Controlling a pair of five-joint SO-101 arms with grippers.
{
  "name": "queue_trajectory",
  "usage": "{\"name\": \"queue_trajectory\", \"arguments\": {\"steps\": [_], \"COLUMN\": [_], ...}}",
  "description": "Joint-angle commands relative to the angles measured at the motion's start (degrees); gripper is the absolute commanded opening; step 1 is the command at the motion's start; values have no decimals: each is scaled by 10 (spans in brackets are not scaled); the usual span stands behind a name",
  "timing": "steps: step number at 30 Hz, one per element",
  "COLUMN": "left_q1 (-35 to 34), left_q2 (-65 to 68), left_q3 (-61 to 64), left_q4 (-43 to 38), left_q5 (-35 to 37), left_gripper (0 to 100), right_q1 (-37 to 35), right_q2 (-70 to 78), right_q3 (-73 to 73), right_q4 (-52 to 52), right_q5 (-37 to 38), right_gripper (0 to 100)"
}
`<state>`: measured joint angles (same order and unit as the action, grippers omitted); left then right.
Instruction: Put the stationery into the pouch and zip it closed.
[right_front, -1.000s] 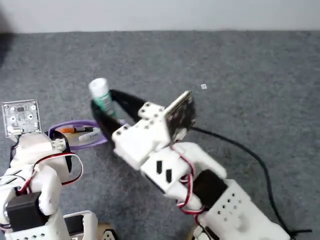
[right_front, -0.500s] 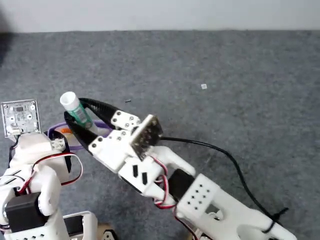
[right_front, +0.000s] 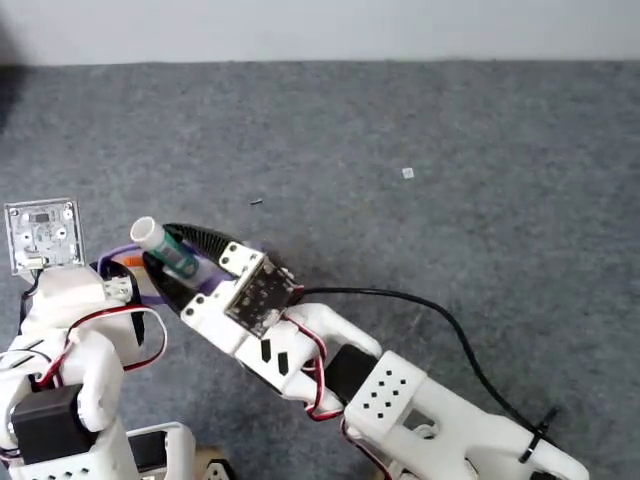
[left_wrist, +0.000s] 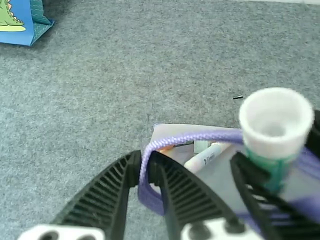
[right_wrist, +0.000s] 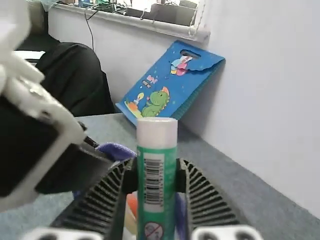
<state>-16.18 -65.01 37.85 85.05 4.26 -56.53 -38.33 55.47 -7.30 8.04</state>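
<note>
The worktop (right_front: 450, 130) is covered with a grey cloth, rough like a carpet. The right arm (right_front: 390, 400), built of white plastic blocks, lies low across it toward the pouch (left_wrist: 200, 137). The left arm (right_front: 70, 330) stands just beside the pouch.

The pouch is a flat lilac bag of thin, soft material with a woven purple edge along its mouth, and it lies on the worktop. The left arm's jaws are black and ribbed. They are closed on this purple edge and hold it raised, so the mouth stands open. The right arm's jaws have the same ribbed form and grip the glue stick (right_wrist: 157, 150) by its green body. The glue stick is a smooth, hard cylinder with a white end, and it is tilted over the open mouth, not yet inside. A white marker (left_wrist: 205, 157) and something orange (right_front: 130, 262) lie in the pouch.

In my judgement, the smooth round tube can turn or slip between the ribs. If it is released while it leans on the raised edge, it may roll out onto the cloth. The tube could also press on the soft edge and pull it from the left arm's jaws, and then the mouth would fall shut. The two pairs of jaws are very near and may knock each other. I cannot see the zip puller.
</note>
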Motion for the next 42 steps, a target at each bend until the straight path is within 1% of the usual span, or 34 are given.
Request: {"name": "queue_trajectory", "arguments": {"steps": [1,3,6,12,14,16,17,19,27,29,32,36,40,42], "left_q1": [-4,-4,-4,-4,-4,-4,-4,-4,-4,-4,-4,-4,-4,-4], "left_q2": [8,8,8,8,8,9,9,10,11,11,11,12,12,12], "left_q3": [32,32,32,32,32,32,32,32,32,33,33,33,33,33], "left_q4": [0,0,0,0,0,0,0,0,0,0,0,0,0,0], "left_q5": [5,5,5,5,5,5,5,5,5,5,5,5,5,5], "left_gripper": [11,11,11,11,11,11,11,11,11,11,11,11,11,11], "right_q1": [0,0,0,0,0,6,15,33,131,150,169,169,169,168], "right_q2": [-7,-19,-46,-141,-177,-218,-236,-268,-353,-358,-348,-292,-214,-180], "right_q3": [-31,-44,-47,-47,-47,-47,-47,-47,-47,-53,-83,-159,-230,-249], "right_q4": [49,64,81,182,213,247,266,303,422,452,522,657,771,804], "right_q5": [5,5,6,6,6,8,6,6,0,-33,-106,-184,-220,-236], "right_gripper": [191,191,162,99,69,17,2,17,8,8,8,8,15,51]}}
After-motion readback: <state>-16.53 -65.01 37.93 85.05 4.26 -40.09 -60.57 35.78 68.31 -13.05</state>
